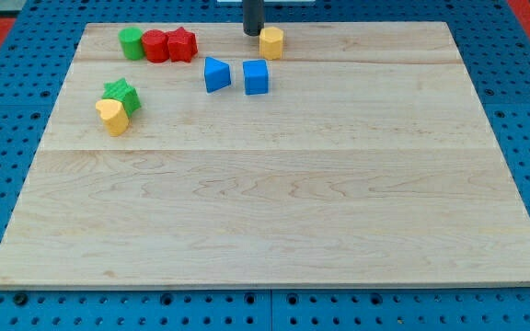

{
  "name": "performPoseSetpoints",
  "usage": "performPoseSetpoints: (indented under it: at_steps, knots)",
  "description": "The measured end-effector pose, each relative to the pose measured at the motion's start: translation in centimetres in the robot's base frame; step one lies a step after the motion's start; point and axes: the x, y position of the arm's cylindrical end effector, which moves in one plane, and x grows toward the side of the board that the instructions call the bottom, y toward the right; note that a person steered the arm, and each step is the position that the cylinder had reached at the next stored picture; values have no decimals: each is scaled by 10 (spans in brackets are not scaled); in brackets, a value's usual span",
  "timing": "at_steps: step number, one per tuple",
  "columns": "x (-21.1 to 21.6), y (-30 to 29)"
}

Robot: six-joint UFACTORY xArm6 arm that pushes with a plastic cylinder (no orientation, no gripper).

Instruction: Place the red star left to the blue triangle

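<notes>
The red star (183, 43) lies near the view's top left, touching a red round block (155, 45) on its left. The blue triangle (215, 74) sits a little below and to the right of the star, with a blue cube (256, 77) just to its right. My tip (252, 33) is at the view's top centre, right next to the left side of a yellow hexagonal block (271, 42), and well to the right of the red star.
A green round block (132, 42) touches the red round block's left side. A green star (120, 95) and a yellow heart (112, 116) sit together at the left. The wooden board (274, 202) rests on a blue pegboard.
</notes>
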Motion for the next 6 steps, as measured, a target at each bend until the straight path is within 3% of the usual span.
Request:
performPoseSetpoints:
  at_steps: [3, 4, 6]
  knots:
    - [-7, -82]
    - [1, -107]
    - [42, -101]
